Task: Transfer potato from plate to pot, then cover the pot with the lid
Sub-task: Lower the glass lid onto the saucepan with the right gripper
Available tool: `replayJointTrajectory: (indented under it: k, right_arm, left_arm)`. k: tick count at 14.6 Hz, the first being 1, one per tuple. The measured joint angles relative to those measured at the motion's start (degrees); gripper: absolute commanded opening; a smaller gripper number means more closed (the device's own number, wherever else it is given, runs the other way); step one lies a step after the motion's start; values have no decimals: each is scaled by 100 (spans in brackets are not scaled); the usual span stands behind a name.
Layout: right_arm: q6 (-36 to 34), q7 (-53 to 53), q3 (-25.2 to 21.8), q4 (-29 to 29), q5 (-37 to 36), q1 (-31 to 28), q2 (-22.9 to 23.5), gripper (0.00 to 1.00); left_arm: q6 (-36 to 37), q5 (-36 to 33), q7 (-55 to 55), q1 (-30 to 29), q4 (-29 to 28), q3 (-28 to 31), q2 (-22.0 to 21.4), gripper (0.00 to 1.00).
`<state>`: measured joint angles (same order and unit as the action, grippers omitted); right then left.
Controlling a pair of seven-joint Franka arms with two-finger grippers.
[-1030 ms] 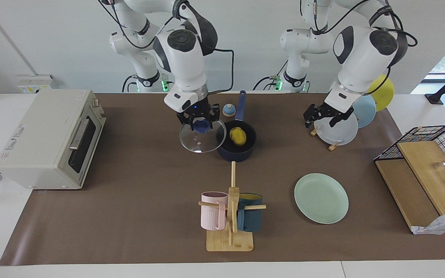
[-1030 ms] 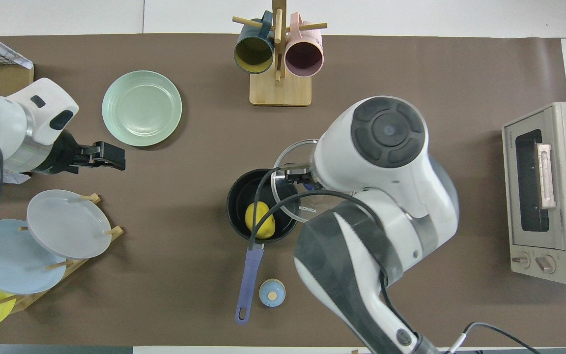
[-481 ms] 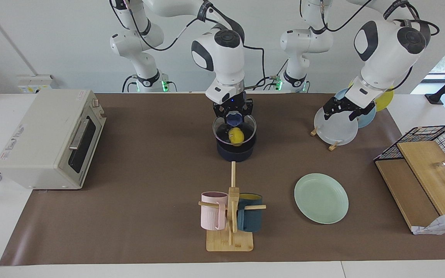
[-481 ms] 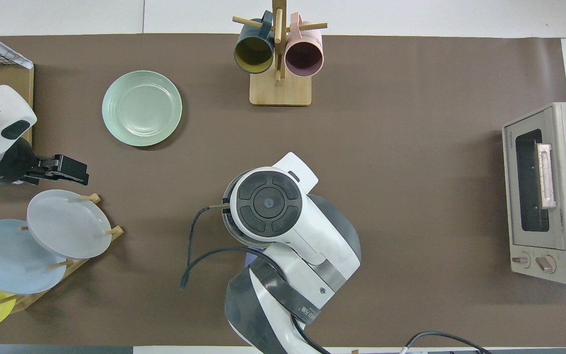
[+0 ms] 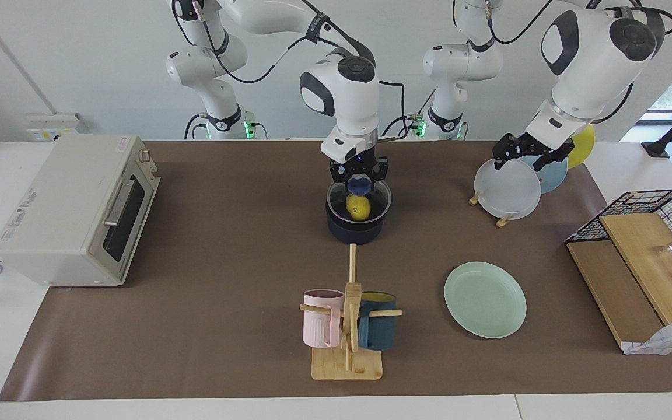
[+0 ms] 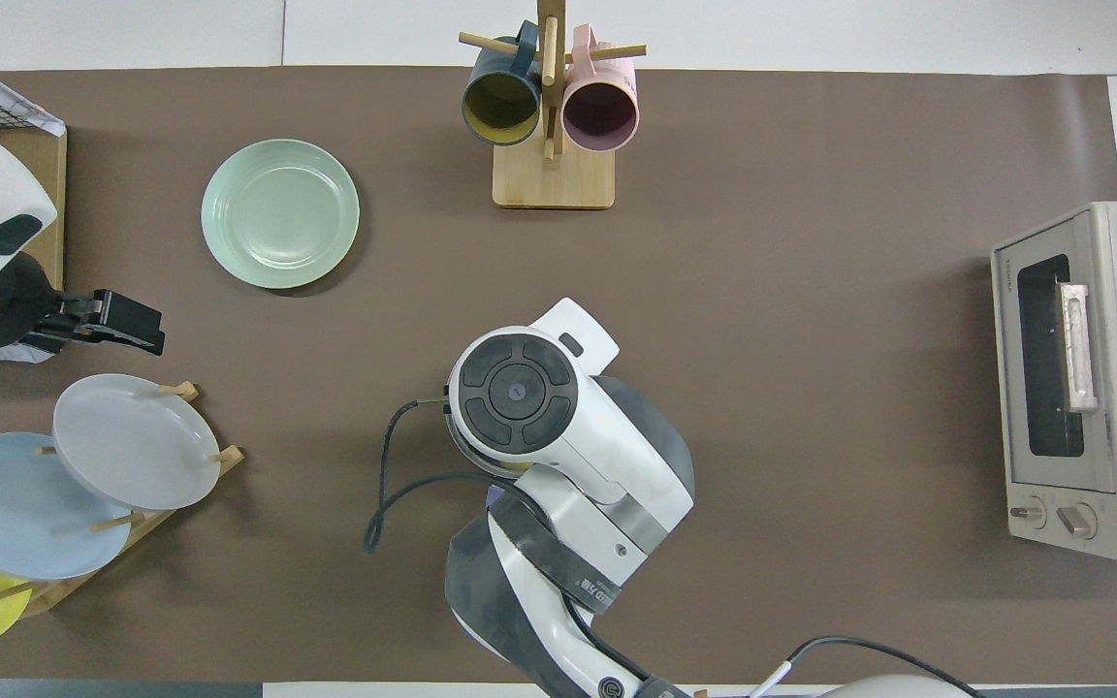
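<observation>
The dark blue pot (image 5: 354, 231) stands mid-table with the yellow potato (image 5: 359, 207) inside it, seen through the clear glass lid (image 5: 378, 201). The lid lies level at the pot's rim; I cannot tell whether it rests on it. My right gripper (image 5: 359, 185) is shut on the lid's blue knob, straight above the pot. In the overhead view the right arm's wrist (image 6: 517, 392) hides pot, lid and potato. The mint-green plate (image 5: 485, 298) lies empty, farther from the robots, also in the overhead view (image 6: 279, 213). My left gripper (image 5: 525, 153) hangs over the plate rack (image 6: 127, 325).
A wooden rack holds a greyish-white plate (image 5: 508, 189), a light blue plate and a yellow plate at the left arm's end. A mug stand (image 5: 347, 326) with pink and teal mugs stands farther out. A toaster oven (image 5: 73, 210) sits at the right arm's end. A wire basket (image 5: 657, 210) is beside wooden boards.
My right gripper carried the lid sideways from beside the pot to over it, then lowered it to the rim. My left gripper drew back and rose over the plate rack.
</observation>
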<state>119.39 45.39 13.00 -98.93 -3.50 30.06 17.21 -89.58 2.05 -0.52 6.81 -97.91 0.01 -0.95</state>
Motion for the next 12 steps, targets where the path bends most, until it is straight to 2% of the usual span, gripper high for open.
replayJointTrajectory:
  k: [12]
  right_arm:
    - [27, 0, 6, -1, -59, 62, 119, 0]
  left_arm:
    - [0, 0, -79, 28, 44, 14, 23, 100]
